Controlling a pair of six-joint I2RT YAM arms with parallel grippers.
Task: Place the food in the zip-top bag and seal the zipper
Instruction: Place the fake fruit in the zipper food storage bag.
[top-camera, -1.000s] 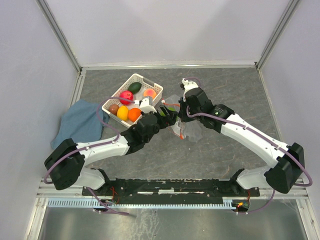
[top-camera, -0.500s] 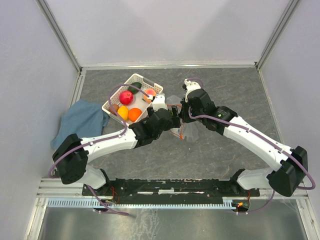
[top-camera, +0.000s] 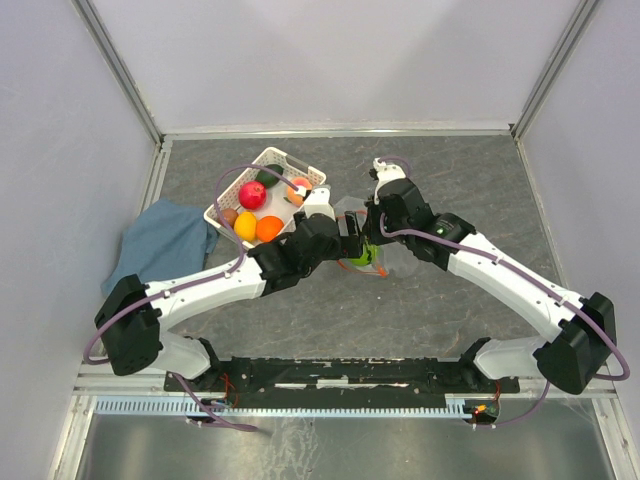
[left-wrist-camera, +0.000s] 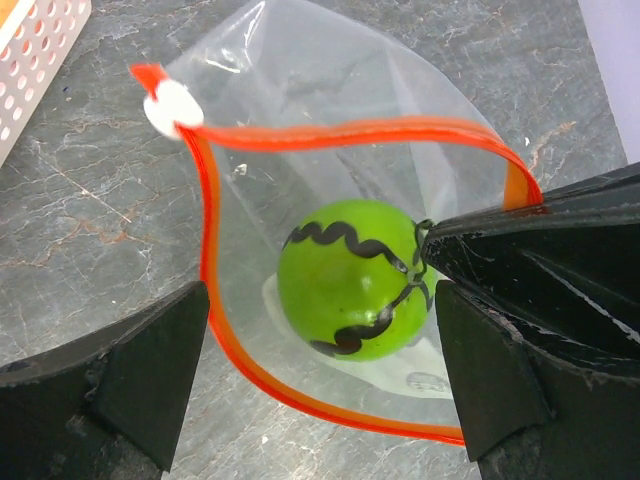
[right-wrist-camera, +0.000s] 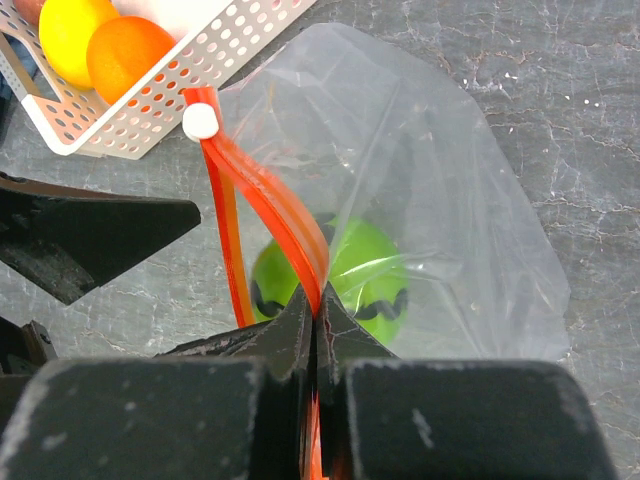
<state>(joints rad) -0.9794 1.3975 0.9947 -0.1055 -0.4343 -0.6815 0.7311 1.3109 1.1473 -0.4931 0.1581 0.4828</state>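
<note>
Green is what catches my eye first: the round green toy fruit (left-wrist-camera: 352, 278), with a wavy black line around it, sits inside the clear bag (left-wrist-camera: 330, 90), seen straight down through the open mouth. The red-orange zipper strip (left-wrist-camera: 340, 133) loops wide around it, and the small white slider (left-wrist-camera: 172, 107) is parked at one end of the strip, on the basket side. The left gripper (left-wrist-camera: 320, 290) hovers over that mouth with its jaws spread wide, one finger on each side of the fruit, holding nothing. The right gripper (right-wrist-camera: 313, 310) is pinched tight on the zipper strip partway along from the slider and holds that edge of the bag up. The bag lies on the grey marbled table (top-camera: 450, 170) just beside the white basket (top-camera: 290, 165), between the two arms. In the basket I can see a red apple (top-camera: 252, 194), an orange (top-camera: 268, 229), a yellow lemon (top-camera: 246, 226), a peach (top-camera: 299, 186), a dark green avocado (top-camera: 265, 176) and a brown piece (top-camera: 228, 215). A blue cloth (top-camera: 160, 245) lies crumpled to the left of the basket
</note>
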